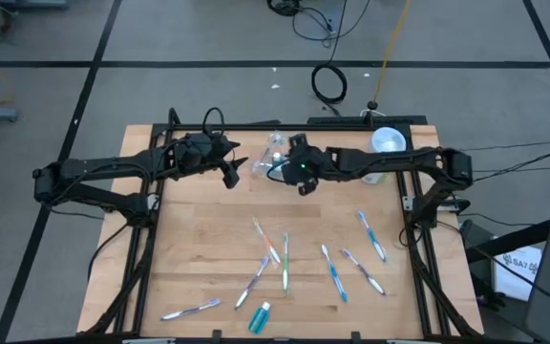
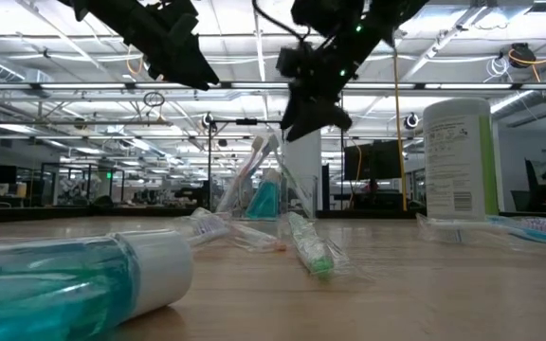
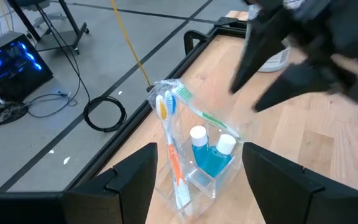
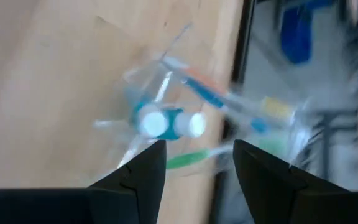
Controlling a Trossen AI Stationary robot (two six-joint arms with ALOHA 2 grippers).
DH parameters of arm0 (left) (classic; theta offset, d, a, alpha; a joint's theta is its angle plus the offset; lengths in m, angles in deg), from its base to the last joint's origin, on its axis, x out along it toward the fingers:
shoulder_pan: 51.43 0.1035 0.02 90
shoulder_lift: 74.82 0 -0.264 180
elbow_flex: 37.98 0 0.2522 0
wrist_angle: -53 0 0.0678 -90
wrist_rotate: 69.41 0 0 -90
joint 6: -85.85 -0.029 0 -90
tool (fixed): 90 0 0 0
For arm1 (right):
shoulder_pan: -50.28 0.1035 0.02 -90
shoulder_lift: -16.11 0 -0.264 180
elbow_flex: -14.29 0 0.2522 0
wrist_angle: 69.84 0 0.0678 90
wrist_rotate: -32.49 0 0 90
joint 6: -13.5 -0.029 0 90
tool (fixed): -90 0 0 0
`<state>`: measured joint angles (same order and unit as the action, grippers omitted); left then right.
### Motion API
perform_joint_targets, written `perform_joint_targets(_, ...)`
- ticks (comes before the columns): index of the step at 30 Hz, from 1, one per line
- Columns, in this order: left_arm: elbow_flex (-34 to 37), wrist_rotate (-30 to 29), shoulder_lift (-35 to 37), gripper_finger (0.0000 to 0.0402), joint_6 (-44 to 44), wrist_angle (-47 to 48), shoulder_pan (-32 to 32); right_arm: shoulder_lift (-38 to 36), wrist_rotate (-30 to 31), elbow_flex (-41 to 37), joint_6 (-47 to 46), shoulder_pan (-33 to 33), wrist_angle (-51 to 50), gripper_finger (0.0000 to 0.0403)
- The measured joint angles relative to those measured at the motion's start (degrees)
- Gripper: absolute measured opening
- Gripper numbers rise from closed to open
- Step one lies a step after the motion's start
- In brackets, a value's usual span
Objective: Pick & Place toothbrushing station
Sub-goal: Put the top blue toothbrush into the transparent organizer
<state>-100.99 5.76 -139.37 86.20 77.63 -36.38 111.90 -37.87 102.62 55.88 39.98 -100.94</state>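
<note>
Nearest the low camera, a mouthwash bottle (image 2: 74,275) is seen lying, while the empty, parted right gripper (image 1: 304,182) and left gripper (image 1: 229,176) are held above the clear organizer (image 3: 194,155) at the table's far edge; a centred, vertical approach is advised, its blurred contents being indistinct.

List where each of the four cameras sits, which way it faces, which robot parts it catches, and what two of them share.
High view: overhead, facing down at a slant on the table; both arms, left gripper and right gripper, flank the clear organizer.
Low view: at tabletop height, facing level across scattered toothbrushes; both arms hang from above.
Left wrist view: on the left arm, facing the organizer past its own open fingers; the right gripper shows beyond.
Right wrist view: on the right arm, facing down on the organizer past its own open fingers.
Shared: both wrist views show the organizer's mouthwash bottles.
</note>
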Motion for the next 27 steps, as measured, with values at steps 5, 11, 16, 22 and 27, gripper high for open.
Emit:
perform_joint_targets(5, 0.0, 0.3, 0.0, 0.0244, 0.1, 0.0, -0.4, -5.6, 1.3, 0.1, -23.3, 3.2, -11.6, 0.0180)
perform_joint_targets(11, 0.0, 0.3, 0.0, 0.0244, 0.1, -0.1, -0.9, -10.2, 1.1, 0.0, -51.2, 9.1, -31.5, 0.0180)
perform_joint_targets(16, 0.0, 0.5, 0.0, 0.0244, 0.1, -0.3, -0.9, -11.2, -0.8, 0.0, -78.4, 14.4, -48.9, 0.0180)
perform_joint_targets(22, 0.0, 2.0, 0.0, 0.0244, 0.1, -0.3, -0.9, -11.8, -10.3, -5.7, -99.1, 19.7, -55.6, 0.0180)
perform_joint_targets(27, 0.0, 4.3, 0.0, 0.0244, 0.1, -0.3, -0.9, -14.2, -16.7, -16.1, -109.8, 22.1, -51.4, 0.0180)
